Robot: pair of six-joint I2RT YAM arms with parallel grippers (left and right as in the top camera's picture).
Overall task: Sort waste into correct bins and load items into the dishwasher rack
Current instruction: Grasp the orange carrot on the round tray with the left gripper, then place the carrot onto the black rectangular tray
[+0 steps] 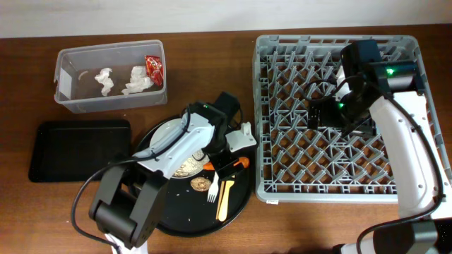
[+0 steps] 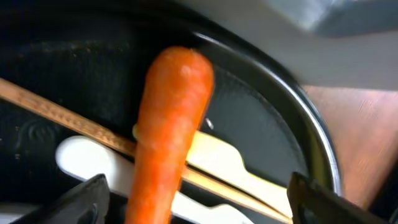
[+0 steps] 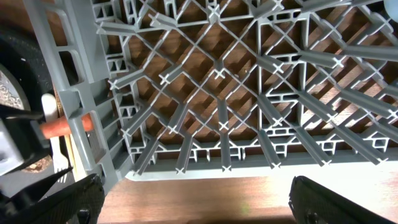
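Carrot point(image 2: 171, 124) lies on the round black tray point(image 1: 244, 201), across a pale yellow utensil point(image 2: 224, 160) and just beside the dishwasher rack point(image 1: 282, 176). Overhead, the left gripper point(image 2: 202, 198) hides most of it. The left wrist view shows that gripper spread wide on either side, not closed on it. The right wrist view shows the right gripper point(image 3: 193, 199) equally wide above the rack's edge and the worktop point(image 3: 249, 186), with the carrot's end visible past the rack wall.

Orange carrot point(image 2: 171, 137) between your left fingers point(image 2: 87, 200)
It lies across a pale utensil point(image 2: 236, 168), closer to one finger.
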